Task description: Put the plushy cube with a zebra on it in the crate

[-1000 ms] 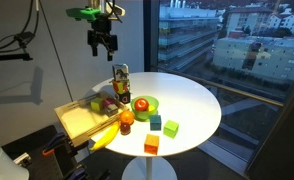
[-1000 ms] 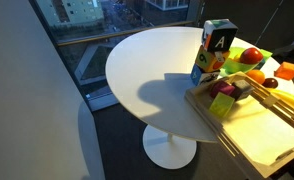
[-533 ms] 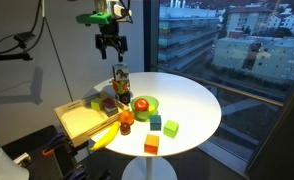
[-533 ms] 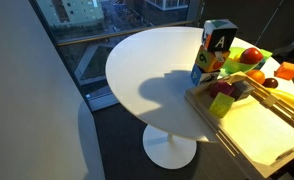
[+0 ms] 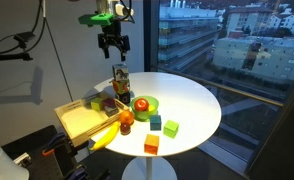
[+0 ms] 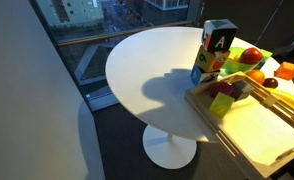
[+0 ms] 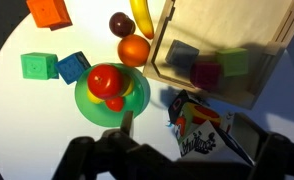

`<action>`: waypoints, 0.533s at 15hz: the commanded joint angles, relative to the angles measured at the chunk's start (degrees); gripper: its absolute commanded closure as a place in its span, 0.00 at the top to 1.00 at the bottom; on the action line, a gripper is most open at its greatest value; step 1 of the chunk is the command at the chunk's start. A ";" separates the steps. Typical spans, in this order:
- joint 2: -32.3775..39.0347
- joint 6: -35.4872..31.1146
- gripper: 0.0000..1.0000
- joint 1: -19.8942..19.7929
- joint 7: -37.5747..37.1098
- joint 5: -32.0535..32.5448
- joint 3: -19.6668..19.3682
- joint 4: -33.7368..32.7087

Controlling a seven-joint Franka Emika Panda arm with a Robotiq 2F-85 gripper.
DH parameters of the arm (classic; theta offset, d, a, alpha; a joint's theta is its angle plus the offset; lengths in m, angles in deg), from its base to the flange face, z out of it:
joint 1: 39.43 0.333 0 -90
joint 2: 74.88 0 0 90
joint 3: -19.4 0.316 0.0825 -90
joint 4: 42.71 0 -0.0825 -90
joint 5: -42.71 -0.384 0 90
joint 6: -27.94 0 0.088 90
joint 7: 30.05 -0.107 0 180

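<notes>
The plushy cube with a zebra point(image 7: 197, 130) stands on two other cubes on the round white table beside the crate; its pale face with black stripes shows in the wrist view. In both exterior views it appears as the top cube of a tall stack, with a letter A on one face. The pale wooden crate point(image 5: 77, 122) point(image 6: 262, 135) point(image 7: 227, 20) sits at the table's edge. My gripper point(image 5: 112, 42) point(image 7: 177, 160) is open and empty, high above the cube and well clear of it.
A green bowl point(image 5: 144, 105) point(image 7: 87, 105) holds red and yellow fruit. An orange point(image 5: 126, 118), a banana point(image 5: 105, 137) and hard orange point(image 5: 151, 144), green point(image 5: 171, 127) and blue blocks lie nearby. Several coloured blocks point(image 7: 207, 72) sit in the crate. A window stands behind the table.
My gripper has moved sideways at the same height to a spot above the cube. Nothing on the table has moved.
</notes>
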 commanded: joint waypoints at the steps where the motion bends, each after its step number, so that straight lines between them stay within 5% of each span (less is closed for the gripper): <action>1: 0.05 0.16 1.00 0.23 -0.06 0.05 -0.20 -0.11; 8: 1.32 -0.51 1.00 0.41 -2.20 -1.30 0.10 -0.81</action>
